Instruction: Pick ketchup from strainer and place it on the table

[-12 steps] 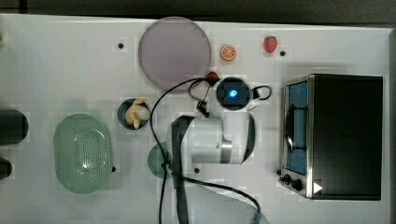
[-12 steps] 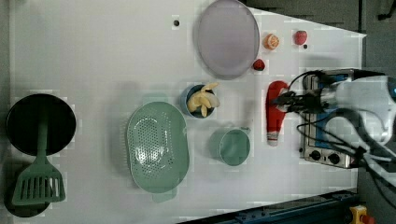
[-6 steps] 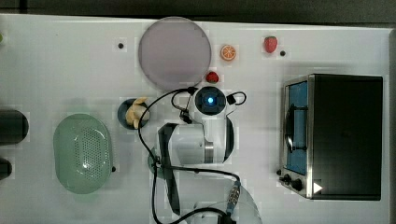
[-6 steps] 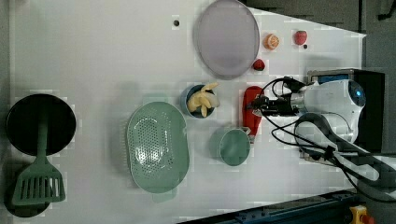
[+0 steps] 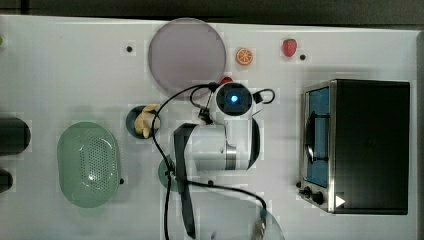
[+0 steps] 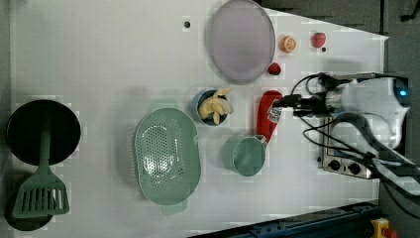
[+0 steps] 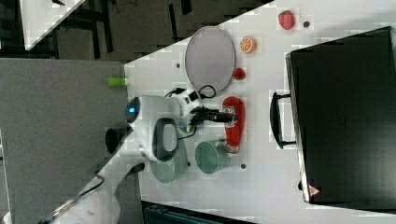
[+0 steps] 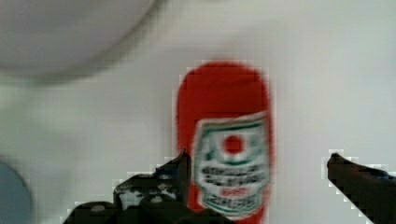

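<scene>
In the left view, reading from its left, you meet the strainer (image 6: 167, 156) after a dark pan: a pale green oval lying empty on the table (image 6: 109, 54). Further toward the left view's right, past a small bowl of banana pieces (image 6: 214, 107), the ketchup (image 6: 268, 115) lies flat on the bare tabletop, its cap end just beside a teal cup (image 6: 248, 156). At the left view's far right hangs the gripper (image 6: 287, 105), with the bottle's side near its tips.

The wrist view shows the fingers (image 8: 180, 170) spread wide, one on each side of the bottle's label, neither visibly pressing it.

You would likely find the bottle light and slightly squashy, with a smooth, rounded, slippery plastic wall. Across the labelled middle looks the safest place to hold it; too hard a squeeze could dent it.

Compared with a second ago, the bottle has moved toward the left view's left, away from the oven and nearer the cup, and the jaws have opened, which suggests a release.
</scene>
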Available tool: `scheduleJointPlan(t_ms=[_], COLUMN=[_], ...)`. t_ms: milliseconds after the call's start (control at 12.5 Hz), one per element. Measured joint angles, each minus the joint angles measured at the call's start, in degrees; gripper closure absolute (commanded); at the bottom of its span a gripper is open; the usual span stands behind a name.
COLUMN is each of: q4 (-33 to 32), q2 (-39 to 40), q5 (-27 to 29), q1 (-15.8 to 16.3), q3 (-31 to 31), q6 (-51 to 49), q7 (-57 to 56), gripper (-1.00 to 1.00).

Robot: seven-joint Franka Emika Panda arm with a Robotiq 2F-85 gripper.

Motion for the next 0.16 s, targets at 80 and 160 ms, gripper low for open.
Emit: scheduleJointPlan(t_ms=[80,160], q4=[2.2,5.5], q2=[-2.2,-4.2], q5=[0.2,0.3], q1=[-0.1,-0.1], q3=[-0.1,-0.4], q6=[-3.5,-7.6], q7=[0.0,0.1], gripper=[-1.0,-1.0])
